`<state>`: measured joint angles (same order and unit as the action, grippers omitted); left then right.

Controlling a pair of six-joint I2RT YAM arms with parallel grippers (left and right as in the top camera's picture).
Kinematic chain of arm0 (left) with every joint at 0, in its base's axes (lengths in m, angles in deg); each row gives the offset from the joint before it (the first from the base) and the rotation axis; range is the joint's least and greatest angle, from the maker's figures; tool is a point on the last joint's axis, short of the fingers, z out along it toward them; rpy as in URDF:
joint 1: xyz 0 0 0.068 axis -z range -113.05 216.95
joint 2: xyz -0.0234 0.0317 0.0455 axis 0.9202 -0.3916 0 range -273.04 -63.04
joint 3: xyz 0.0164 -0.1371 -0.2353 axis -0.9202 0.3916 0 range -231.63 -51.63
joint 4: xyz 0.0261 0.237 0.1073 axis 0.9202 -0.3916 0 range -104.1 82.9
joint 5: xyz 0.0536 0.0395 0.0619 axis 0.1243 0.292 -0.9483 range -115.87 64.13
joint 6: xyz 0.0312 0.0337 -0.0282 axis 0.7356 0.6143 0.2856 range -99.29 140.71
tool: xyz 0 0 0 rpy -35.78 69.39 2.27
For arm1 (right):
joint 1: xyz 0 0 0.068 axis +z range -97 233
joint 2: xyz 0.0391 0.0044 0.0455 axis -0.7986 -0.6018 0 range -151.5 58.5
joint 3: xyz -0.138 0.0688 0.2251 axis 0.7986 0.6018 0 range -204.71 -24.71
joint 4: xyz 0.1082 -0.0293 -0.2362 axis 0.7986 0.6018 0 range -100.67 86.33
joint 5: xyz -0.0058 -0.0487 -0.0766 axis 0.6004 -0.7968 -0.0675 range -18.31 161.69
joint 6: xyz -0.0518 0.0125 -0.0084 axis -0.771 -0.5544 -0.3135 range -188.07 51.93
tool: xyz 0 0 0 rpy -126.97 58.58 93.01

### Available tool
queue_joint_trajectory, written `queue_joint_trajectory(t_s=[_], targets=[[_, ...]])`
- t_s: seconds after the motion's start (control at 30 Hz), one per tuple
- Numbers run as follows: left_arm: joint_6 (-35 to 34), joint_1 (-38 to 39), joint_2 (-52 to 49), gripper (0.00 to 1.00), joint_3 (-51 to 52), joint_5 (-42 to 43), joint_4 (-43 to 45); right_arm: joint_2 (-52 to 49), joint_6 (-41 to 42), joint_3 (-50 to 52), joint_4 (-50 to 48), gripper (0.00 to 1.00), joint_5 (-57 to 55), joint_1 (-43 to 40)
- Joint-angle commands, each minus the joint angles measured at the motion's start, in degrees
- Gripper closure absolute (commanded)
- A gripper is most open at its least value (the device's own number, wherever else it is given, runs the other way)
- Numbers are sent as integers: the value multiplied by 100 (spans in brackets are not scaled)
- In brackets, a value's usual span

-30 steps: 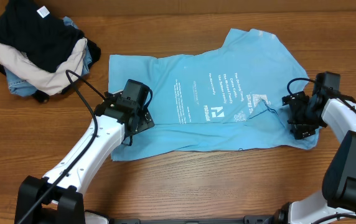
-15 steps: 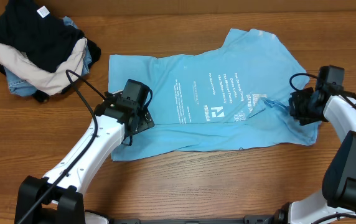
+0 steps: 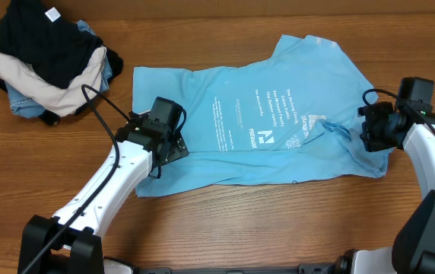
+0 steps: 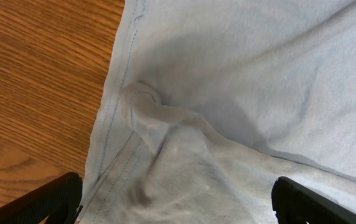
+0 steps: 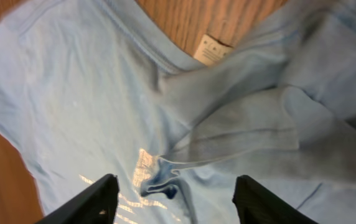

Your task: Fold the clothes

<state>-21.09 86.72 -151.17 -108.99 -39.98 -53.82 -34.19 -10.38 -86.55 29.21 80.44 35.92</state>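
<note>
Warm brown wood grain runs across the table (image 3: 225,228) that we work at. Near its middle lies the T-shirt (image 3: 263,114), spread mostly flat with its length running left to right. It is soft sky-blue cotton, matte, with stitched hems and shallow creases. Rows of small white print cross its middle beside a blocky white logo (image 3: 267,139); we cannot read the lettering, which is too small from overhead. At its right end the cloth bunches into a darker folded ridge. In the right wrist view a white neck tag (image 5: 212,50) shows by the collar, its print too blurred to read.

Our left gripper (image 4: 175,199) hangs over the shirt's lower left hem, its black fingers spread as wide as they go and gripping nothing. Between them the cloth rises in a curled wrinkle beside the double-stitched edge.

Our right gripper (image 5: 175,199) sits above the bunched right end, its fingers well apart with no cloth pinched.

At the table's far left corner, well apart from the shirt, a black garment (image 3: 46,42) with a white tag (image 3: 52,14) lies heaped on a cream garment (image 3: 46,91) and a denim-blue garment (image 3: 20,103).
</note>
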Motion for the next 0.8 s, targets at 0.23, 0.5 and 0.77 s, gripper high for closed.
queue_joint_trajectory(t_s=[0.23, 0.5, 0.77], targets=[[70, -26, 7, 0, -48, 22, 24, 17, 2188, 74, 11, 8, -424, 348], [116, -26, 7, 0, -48, 20, 24, -264, 3663, 76, 319, 10, -1235, 787], [116, -26, 7, 0, -48, 20, 24, -664, 3840, 76, 166, 16, -1515, 787]])
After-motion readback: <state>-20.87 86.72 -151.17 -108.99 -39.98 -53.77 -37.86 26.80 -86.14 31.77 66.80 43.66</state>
